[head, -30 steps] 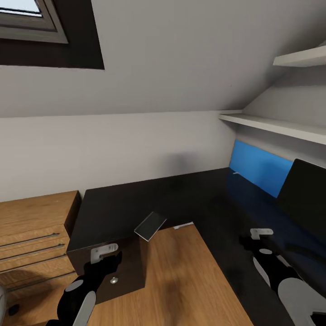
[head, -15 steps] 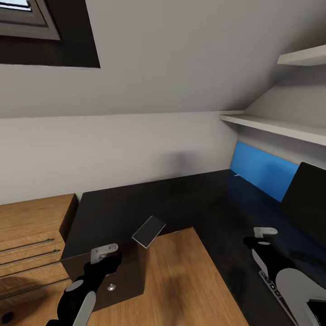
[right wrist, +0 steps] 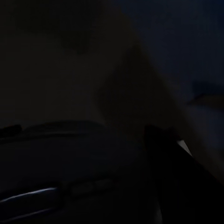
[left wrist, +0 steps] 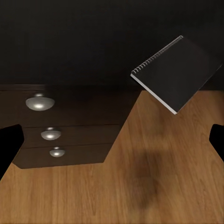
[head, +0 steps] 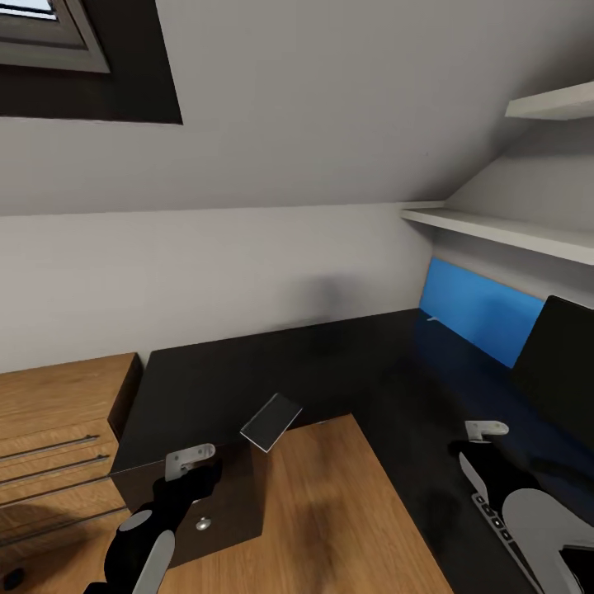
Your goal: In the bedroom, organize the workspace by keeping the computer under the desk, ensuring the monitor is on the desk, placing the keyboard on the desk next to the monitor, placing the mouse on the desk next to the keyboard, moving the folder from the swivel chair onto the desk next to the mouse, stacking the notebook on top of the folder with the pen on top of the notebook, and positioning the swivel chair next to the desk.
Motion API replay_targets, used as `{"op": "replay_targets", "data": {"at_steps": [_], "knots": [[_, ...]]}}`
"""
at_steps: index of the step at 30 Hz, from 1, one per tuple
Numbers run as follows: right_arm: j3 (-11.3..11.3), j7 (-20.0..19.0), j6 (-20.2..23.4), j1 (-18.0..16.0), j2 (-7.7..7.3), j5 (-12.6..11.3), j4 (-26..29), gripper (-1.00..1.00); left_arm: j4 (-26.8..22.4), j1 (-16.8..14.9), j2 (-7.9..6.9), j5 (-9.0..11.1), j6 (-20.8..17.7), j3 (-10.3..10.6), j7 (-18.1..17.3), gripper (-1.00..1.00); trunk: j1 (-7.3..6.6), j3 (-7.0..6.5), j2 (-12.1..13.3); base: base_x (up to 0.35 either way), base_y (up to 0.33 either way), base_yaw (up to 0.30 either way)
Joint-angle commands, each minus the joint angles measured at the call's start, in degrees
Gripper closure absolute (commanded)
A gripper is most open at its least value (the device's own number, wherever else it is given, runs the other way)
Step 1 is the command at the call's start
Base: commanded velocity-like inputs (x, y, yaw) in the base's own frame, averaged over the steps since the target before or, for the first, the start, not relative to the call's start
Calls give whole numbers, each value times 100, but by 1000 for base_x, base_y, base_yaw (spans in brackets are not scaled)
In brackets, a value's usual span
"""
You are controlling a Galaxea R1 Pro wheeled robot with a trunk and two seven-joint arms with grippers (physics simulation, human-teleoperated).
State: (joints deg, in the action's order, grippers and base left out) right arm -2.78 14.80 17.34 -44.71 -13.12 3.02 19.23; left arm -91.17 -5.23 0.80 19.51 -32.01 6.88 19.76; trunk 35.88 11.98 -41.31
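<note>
The notebook (head: 271, 421) lies at the inner corner of the black L-shaped bench (head: 247, 371), one end jutting past the edge over the wood floor (head: 330, 511). It sits ahead of the left pincer (head: 191, 462) and a little toward the robot's right, apart from it and not touched. The left pincer hangs in front of the bench's black drawer unit (head: 223, 503); in the left wrist view its two dark fingertips (left wrist: 9, 144) stand far apart at the picture's edges with nothing between them.

The right pincer (head: 485, 436) hovers over the other wing of the bench, just beyond the end of the keyboard (head: 495, 524), with the monitor (head: 557, 363) to its right. How wide its jaws stand I cannot tell.

From the head view the notebook is a thin, dark grey rectangle with a pale edge, turned askew to the bench's edges. The left wrist view adds its spiral wire binding (left wrist: 156, 58) along one side and the white page edges below the cover, along with three round silver knobs (left wrist: 39, 102) on the drawer fronts.

The head view alone takes in the bright blue panel on the wall behind the bench, a light-wood cabinet (head: 58, 437) to the left, and white shelves (head: 495, 231) above. The right wrist view is nearly black; only faint pale shapes show, too dim to name.
</note>
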Motion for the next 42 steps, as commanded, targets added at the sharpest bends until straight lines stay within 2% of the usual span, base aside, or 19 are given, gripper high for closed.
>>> {"op": "replay_targets", "data": {"at_steps": [1, 16, 18, 21, 32, 38, 42], "knots": [[-20, 9, 30, -2, 9, 29, 14, 100, -7, -5, -1, 59, -16, 6, 54, -100, 1, 9, -7, 0, 0, 0], [-28, 6, 110, -2, 12, 35, 205, 100, -142, -5, 31, 77, -6, 23, 49, -100, 1, 9, -7, 0, 0, 0], [-29, -7, 405, -2, 11, 28, 206, 100, -152, -5, 34, 78, 4, 30, 51, -100, 45, 45, -88, 0, 0, 0], [-30, -16, 556, -2, 11, 24, 209, 100, -154, -5, 34, 79, 8, 32, 53, -100, 111, 99, -208, 0, 0, 0], [-30, -7, 622, -2, 11, 23, 212, 100, -156, -5, 37, 79, 27, 33, 54, -100, 353, 296, -649, 0, 0, 0], [-30, -8, 608, -2, 11, 30, 212, 100, -156, -5, 35, 79, 28, 33, 54, -100, 353, 296, -649, 0, 0, 0], [12, -59, 444, -2, 11, 35, 186, 100, -156, -5, 35, 79, 28, 34, 54, -100, 353, 296, -649, 0, 0, 0]]}}
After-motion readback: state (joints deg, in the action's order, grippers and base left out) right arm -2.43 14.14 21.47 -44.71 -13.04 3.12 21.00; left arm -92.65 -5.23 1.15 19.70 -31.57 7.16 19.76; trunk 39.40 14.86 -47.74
